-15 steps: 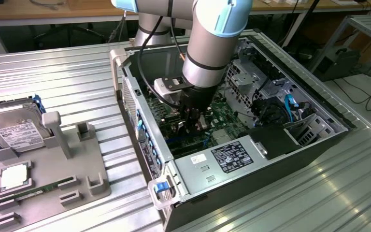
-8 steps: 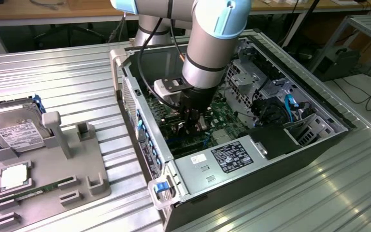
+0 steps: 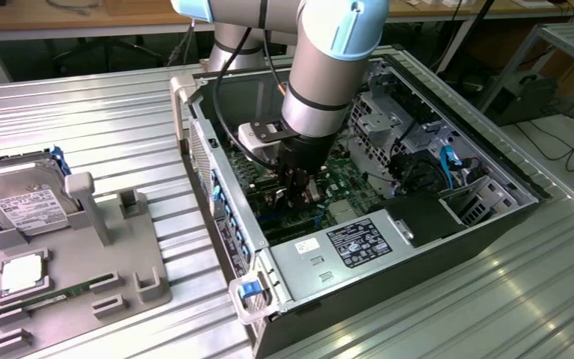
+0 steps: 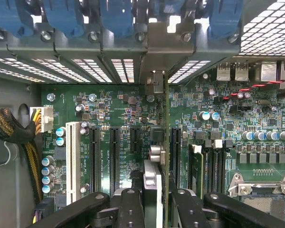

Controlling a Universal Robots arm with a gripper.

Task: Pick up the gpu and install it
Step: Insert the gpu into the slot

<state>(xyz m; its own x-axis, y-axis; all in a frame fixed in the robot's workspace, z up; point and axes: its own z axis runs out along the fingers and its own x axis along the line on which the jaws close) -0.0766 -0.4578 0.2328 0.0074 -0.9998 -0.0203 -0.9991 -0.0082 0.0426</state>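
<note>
My gripper (image 3: 298, 196) is down inside the open computer case (image 3: 229, 224), just over the green motherboard (image 4: 114, 114). It is shut on the gpu (image 4: 166, 142), which shows edge-on in the wrist view as a thin green card standing upright between the two black fingers (image 4: 131, 202). The card's silver end bracket (image 4: 154, 83) reaches the case's rear slot openings. Its lower edge lies along a black expansion slot (image 4: 175, 152); I cannot tell whether it is seated. In the exterior view the arm hides most of the card.
Black and white expansion slots (image 4: 92, 156) lie beside the card, a RAM stick (image 4: 195, 171) and CPU socket (image 4: 261, 194) on its other side. A braided cable (image 4: 12, 130) runs along the case wall. On the exterior view's left, a grey holder (image 3: 78, 277) carries a hard drive (image 3: 23, 198).
</note>
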